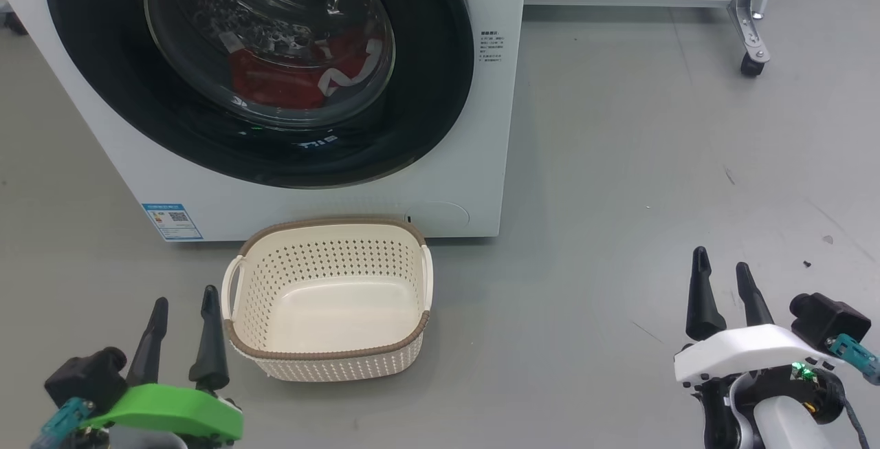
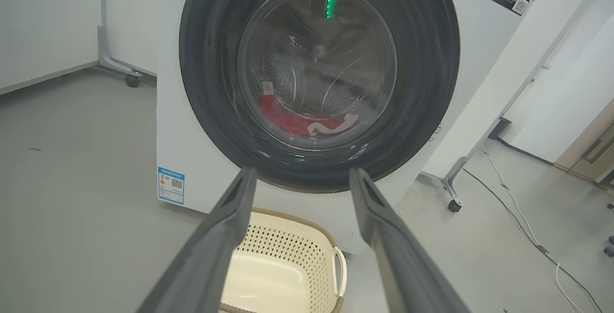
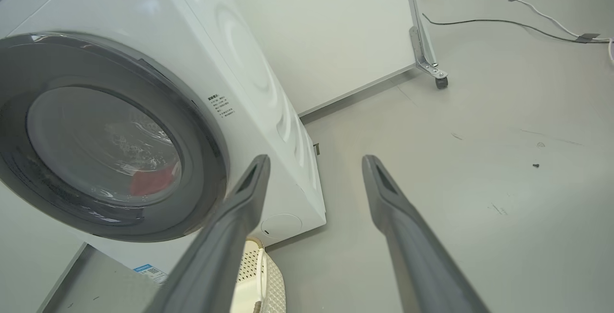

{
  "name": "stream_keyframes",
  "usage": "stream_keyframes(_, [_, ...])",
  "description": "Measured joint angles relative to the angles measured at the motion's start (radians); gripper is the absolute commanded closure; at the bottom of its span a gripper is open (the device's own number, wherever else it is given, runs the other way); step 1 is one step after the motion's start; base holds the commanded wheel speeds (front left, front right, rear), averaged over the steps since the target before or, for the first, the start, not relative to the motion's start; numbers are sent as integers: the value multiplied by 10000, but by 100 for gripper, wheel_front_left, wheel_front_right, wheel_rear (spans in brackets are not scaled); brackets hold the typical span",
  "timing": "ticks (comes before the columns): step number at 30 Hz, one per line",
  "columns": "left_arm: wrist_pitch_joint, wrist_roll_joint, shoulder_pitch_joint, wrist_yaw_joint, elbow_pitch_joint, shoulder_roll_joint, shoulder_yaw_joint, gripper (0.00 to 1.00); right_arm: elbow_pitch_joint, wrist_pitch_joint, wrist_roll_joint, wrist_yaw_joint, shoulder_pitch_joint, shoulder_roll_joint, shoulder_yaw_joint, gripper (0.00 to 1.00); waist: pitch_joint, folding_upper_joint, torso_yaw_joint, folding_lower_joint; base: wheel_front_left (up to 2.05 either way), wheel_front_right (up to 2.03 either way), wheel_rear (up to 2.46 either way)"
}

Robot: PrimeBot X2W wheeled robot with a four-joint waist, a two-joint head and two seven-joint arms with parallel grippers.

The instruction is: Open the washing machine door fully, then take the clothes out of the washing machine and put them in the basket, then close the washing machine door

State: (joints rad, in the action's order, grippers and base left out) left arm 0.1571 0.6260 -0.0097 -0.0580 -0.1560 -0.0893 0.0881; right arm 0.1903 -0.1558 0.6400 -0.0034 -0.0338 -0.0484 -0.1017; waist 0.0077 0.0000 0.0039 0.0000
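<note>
Both my left gripper and right gripper hang spread and empty, well short of the shut washing machine door, clothes behind its glass; risk: the basket just below could get knocked by my reach.

You've got a smooth grey floor with a few scuffs and 1 dark speck. White partition panel behind, its metal leg on a black caster. 2 cables trail over the floor, 1 taped down. Wood-toned cabinet front far right in the left wrist view. Light flat, even.
</note>
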Motion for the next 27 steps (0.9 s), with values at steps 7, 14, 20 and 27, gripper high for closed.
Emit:
stream_keyframes(7, [130, -1057, 267, 326, -314, -42, 274, 0, 157, -186, -1139, -186, -51, -157, -364, 0, 20, 0, -32, 0, 0, 0, 0])
stream_keyframes(14, [336, -1735, 278, 445, -476, -25, 477, 0, 364, -347, -2038, -274, -175, -240, -732, 0, 54, 0, -39, 0, 0, 0, 0])
stream_keyframes(20, [523, -2351, 286, 685, -763, 6, 646, 0, 564, -362, -2834, -307, -211, -339, -1177, 0, 77, 0, -40, 0, 0, 0, 0])
stream_keyframes(27, [732, -3030, 286, 895, -957, 33, 665, 0, 782, -527, -3695, -366, -266, -389, -1584, 0, 82, 0, -28, 0, 0, 0, 0])
